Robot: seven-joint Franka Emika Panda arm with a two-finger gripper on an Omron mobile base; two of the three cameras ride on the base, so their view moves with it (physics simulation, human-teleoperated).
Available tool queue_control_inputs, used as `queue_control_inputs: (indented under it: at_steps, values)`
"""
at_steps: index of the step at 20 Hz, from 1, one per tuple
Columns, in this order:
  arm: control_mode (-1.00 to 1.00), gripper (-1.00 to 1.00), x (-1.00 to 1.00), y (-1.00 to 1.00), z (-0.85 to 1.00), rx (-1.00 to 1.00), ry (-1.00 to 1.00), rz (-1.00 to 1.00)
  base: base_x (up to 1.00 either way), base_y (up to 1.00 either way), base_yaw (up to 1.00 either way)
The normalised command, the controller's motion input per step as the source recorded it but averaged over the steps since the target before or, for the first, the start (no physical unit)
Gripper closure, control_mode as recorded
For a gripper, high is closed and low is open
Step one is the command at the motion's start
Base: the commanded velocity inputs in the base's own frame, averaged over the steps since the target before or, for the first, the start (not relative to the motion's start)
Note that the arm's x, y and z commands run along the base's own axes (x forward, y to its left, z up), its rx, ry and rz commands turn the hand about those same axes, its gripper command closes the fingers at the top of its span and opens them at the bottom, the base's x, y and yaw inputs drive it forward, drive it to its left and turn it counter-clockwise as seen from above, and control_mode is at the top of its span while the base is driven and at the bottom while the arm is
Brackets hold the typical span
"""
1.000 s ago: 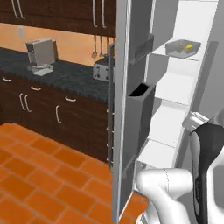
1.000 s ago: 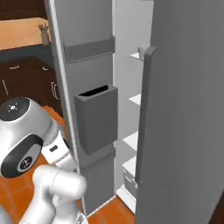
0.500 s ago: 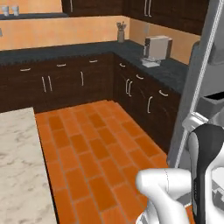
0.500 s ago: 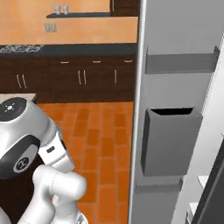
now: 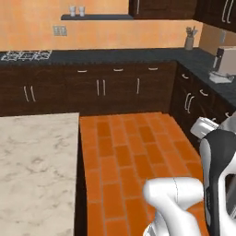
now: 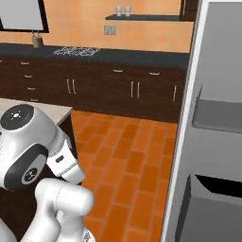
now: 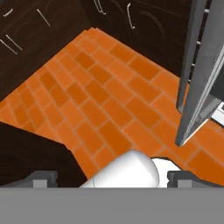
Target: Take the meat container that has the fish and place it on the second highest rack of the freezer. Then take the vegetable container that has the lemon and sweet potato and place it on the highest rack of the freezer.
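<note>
The tool (image 7: 111,178) sits at the bottom of the hand view, its two fingertips (image 7: 43,178) set wide apart: released, grasping nothing. Beyond it lies the orange tile floor (image 7: 100,100). The freezer (image 7: 199,74) stands at the right edge of that frame, door open; in the right base view its door bins (image 6: 212,212) occupy the lower right. A marble surface (image 5: 32,166) fills the left base view's lower left. No legible writing.
</note>
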Motion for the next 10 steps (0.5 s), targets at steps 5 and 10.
queue_control_inputs:
  at_steps: [5, 10]
  values:
    - [1.0, -1.0, 0.0, 0.0, 0.0, 0.0, 0.0, 0.0, 0.99, -0.52, 0.04]
    - [1.0, -1.0, 0.0, 0.0, 0.0, 0.0, 0.0, 0.0, 1.0, -0.28, -0.01]
